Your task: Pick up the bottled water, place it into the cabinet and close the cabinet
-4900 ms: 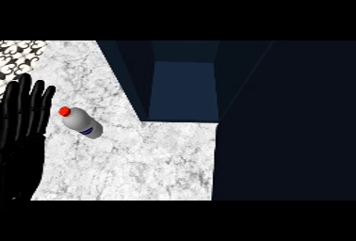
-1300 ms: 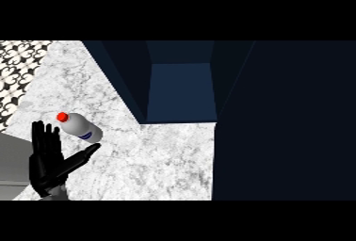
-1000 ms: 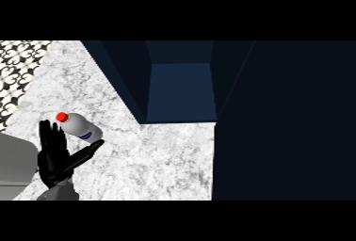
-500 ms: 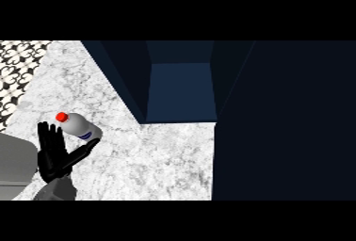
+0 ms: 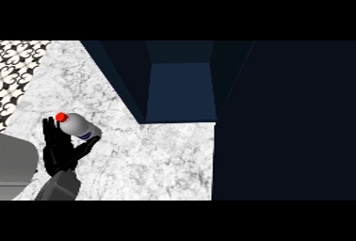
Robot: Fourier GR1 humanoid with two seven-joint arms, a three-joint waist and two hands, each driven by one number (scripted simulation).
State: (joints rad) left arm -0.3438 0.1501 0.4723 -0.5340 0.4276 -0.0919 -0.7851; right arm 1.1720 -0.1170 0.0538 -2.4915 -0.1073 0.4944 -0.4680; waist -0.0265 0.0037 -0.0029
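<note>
Looks steeply down on a white, grey-veined marble counter (image 5: 153,160). Shows one black left hand (image 5: 61,151) low at the view's left, on a grey forearm (image 5: 59,187) that comes up from the lower edge. Holds its fingers (image 5: 50,134) straight and pointing up, thumb (image 5: 86,145) spread out to the right: spread apart, not curled round anything.

Places the small white water bottle with a red cap and a blue label band (image 5: 79,127) right at the fingertips, lying tilted on the counter, cap toward the upper left. Sets the fingers along the bottle's left side and the thumb just under its body; cannot tell whether there is actual contact.

Differs from a few seconds ago: then stood flat at the far left edge, apart from the bottle; now sits below and against it, turned so thumb and fingers bracket it. Leaves the bottle itself about where it lay.

Reads as the end of the reach, with closing the fingers likely the next step. Keeps the open dark-blue cabinet recess (image 5: 181,89) up and to the right of the hand, and its dark door (image 5: 285,122) further right, not yet closed. Shows no right hand.
</note>
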